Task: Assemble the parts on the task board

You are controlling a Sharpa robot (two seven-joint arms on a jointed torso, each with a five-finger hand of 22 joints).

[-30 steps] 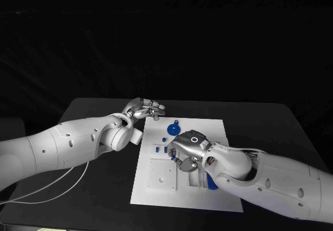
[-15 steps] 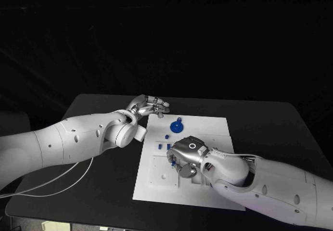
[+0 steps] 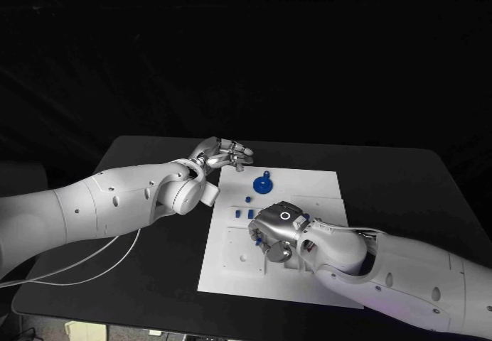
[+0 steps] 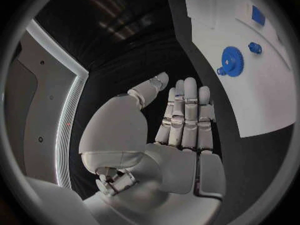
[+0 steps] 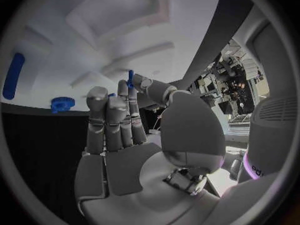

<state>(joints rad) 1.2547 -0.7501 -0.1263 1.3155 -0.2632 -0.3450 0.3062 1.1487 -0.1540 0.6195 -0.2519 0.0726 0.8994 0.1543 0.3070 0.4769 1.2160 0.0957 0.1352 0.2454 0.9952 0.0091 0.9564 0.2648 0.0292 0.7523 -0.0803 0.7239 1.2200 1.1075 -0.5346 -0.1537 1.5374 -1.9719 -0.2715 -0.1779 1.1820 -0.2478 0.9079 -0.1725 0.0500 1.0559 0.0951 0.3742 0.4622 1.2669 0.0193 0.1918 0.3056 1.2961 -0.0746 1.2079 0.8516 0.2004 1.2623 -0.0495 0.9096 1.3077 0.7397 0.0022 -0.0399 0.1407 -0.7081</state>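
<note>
Right hand [image 3: 275,227] is hovering over mid board [image 3: 231,273], pinching a small blue peg [image 5: 130,78] between thumb and fingertip, other fingers curled. Left hand [image 3: 220,154] is holding nothing, fingers straight and together, sitting off the board's far left corner over the table [image 3: 410,185]. Blue gear [image 3: 262,185] is lying on the far end of the board. Peg looks light, rigid, slick plastic; I'd keep gripping it by its sides, near the middle.
</note>
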